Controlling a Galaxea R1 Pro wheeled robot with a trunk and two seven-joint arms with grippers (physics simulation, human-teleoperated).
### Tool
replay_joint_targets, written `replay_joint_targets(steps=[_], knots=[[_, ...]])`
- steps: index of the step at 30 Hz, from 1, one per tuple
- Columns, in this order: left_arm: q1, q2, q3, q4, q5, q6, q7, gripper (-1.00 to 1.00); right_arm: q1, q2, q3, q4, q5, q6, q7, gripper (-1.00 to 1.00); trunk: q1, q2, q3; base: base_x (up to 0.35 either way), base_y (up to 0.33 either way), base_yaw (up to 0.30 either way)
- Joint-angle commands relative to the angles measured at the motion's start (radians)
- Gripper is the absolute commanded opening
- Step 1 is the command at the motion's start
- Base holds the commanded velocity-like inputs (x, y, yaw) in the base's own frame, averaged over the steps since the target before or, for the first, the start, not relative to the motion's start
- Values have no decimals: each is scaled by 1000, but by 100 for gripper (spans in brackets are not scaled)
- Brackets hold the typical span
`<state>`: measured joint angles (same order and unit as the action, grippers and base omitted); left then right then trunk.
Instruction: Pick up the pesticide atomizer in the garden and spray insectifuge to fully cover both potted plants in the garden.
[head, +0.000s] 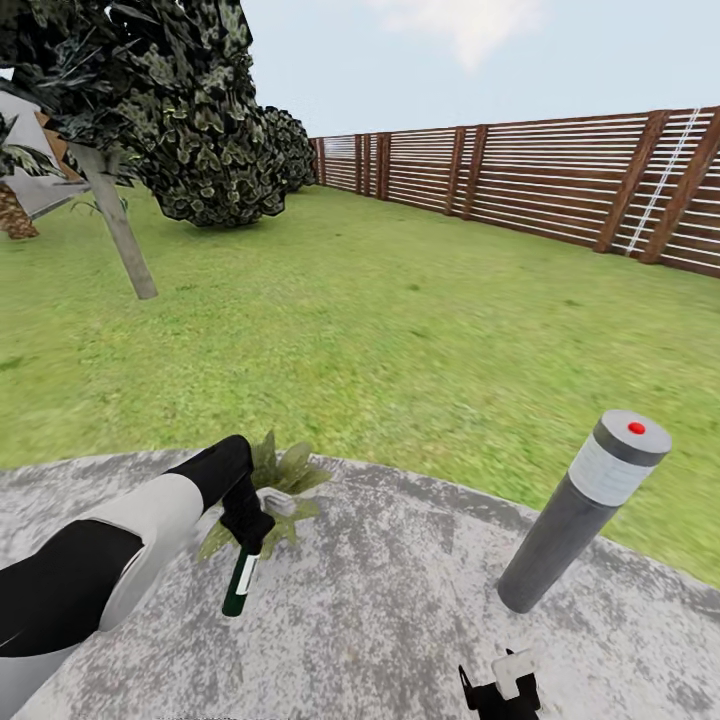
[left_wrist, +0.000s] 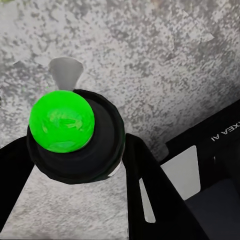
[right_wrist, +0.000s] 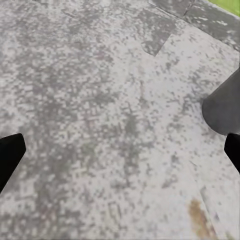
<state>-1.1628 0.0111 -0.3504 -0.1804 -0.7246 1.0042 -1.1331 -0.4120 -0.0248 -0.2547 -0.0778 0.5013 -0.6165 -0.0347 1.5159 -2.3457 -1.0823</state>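
The left gripper (head: 246, 528) is clamped on the pesticide atomizer (head: 240, 582), a slim dark green bottle with a pale label strip. In the head view the bottle hangs from the black fingers over the round grey speckled patio (head: 400, 600), its long axis close to vertical with a slight tilt, the free end pointing down at the paving. In the left wrist view the bottle (left_wrist: 75, 137) is seen end-on between the two black fingers (left_wrist: 150, 190), with a bright green dome on the end facing the camera and a small grey funnel-shaped part beyond it against the stone.

Just behind the left gripper sits a potted plant (head: 285, 480), a low rosette of pointed green leaves at the patio's edge near the lawn (head: 380, 320).

The right gripper (head: 500, 690) sits low over the patio; in the right wrist view its dark fingertips (right_wrist: 10, 155) stand wide apart, holding nothing. A grey bollard lamp with a red dot (head: 585, 510) stands on the patio to the right, and a brown slatted wooden fence (head: 560, 180) runs along the far side.
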Motion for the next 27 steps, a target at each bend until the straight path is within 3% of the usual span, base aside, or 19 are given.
replay_joint_targets(steps=[1,7,11,16,23,27], knots=[[0,4,3,-2,-10,7,-10,-100,-1,0,-6,1,11,-3,-4,100,0,0,-1,-1,0,264],[-9,43,7,-4,-9,8,-10,-100,-1,0,-6,1,11,-3,-4,100,0,0,-1,0,3,274],[-11,47,6,-4,-10,9,-9,-100,-1,0,-6,1,11,-3,-4,100,0,0,-1,8,143,184],[-11,46,10,-4,-9,11,47,-100,-1,-1,-6,1,11,-3,-4,100,0,0,-1,99,249,13],[-11,47,17,-7,-2,9,50,-100,-1,2,-6,0,10,-3,-4,100,0,0,-1,19,25,0],[-6,67,21,-63,1,7,50,-100,-1,1,-6,0,10,-3,-4,100,0,0,-1,0,0,0]])
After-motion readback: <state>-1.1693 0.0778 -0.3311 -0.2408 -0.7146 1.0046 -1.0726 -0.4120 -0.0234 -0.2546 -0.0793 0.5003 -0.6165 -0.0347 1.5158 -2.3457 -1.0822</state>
